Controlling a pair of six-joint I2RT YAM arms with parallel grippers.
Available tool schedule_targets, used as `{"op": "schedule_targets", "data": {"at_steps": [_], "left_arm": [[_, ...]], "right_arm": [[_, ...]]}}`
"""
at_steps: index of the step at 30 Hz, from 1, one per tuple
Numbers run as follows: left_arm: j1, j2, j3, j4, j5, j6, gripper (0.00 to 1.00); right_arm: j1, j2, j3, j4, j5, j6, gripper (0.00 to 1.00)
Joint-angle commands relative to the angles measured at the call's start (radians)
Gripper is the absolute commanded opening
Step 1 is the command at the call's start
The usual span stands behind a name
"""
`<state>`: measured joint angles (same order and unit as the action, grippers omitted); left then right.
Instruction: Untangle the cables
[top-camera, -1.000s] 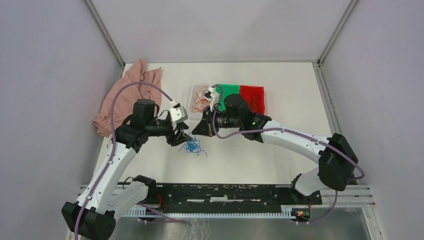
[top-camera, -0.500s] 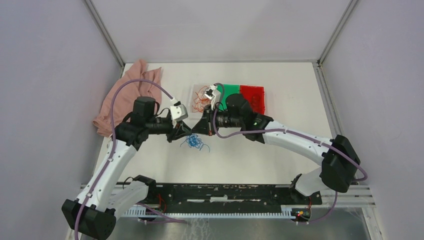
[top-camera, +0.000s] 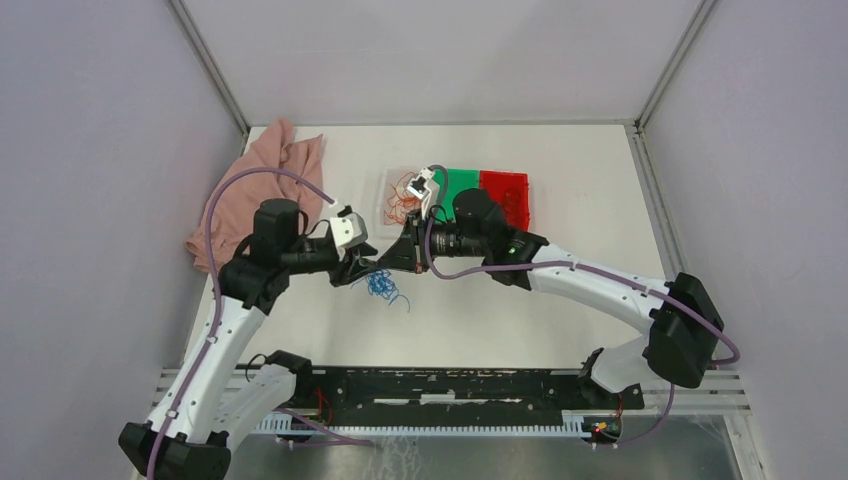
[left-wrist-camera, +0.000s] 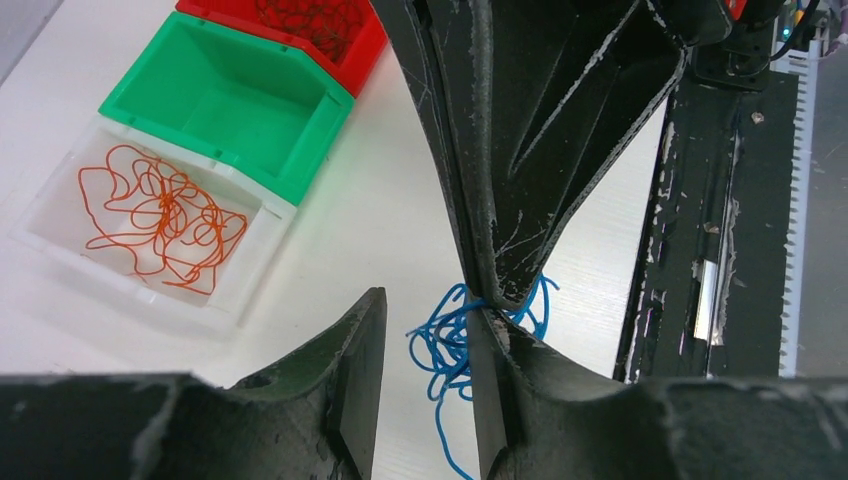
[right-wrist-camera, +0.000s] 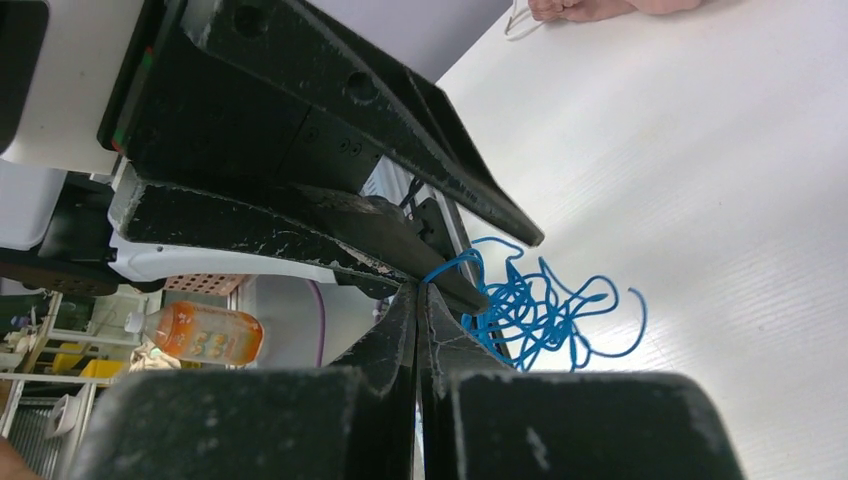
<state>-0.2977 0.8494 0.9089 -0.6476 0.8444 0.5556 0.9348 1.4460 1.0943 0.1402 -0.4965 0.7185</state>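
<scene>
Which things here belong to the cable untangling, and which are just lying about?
Job: blue cables, pinched by the right gripper; orange cables in the clear tray; dark cables in the red bin; green bin.
Lying about: pink cloth; orange bottle in the background.

Your white tabletop, pink cloth far left, clear tray, green bin, red bin at back, blue cables centre
</scene>
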Motion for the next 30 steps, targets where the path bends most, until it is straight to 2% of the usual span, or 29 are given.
{"op": "schedule_targets", "data": {"at_steps": [1,4,9,12,16,22,30], "left_arm": [[-0.001,-0.025,-0.003,0.101,0.073,-0.069,0.38],[-0.001,-0.038,-0.013,0.136,0.083,-0.119,0.28],[-0.002,-0.047,-0.025,0.204,0.09,-0.245,0.09],[-0.001,-0.056,-0.04,0.261,0.088,-0.36,0.07],[-0.001,-0.08,-0.052,0.345,0.048,-0.476,0.05],[-0.001,-0.083,-0.043,0.416,0.02,-0.625,0.04],[-0.001,-0.111,-0.059,0.442,-0.03,-0.667,0.04]], "right_arm": [[0.019,-0.028,0.032,0.115,-0.034,0.054,0.0],[0.018,-0.022,0.006,0.179,-0.046,0.106,0.02],[0.018,-0.024,-0.05,0.294,-0.05,0.17,0.13],[0.019,-0.033,-0.076,0.325,-0.031,0.177,0.32],[0.019,-0.064,-0.125,0.377,-0.007,0.171,0.42],[0.018,-0.074,-0.162,0.448,-0.002,0.172,0.46],[0.021,-0.022,-0.143,0.57,0.036,0.193,0.45]]}}
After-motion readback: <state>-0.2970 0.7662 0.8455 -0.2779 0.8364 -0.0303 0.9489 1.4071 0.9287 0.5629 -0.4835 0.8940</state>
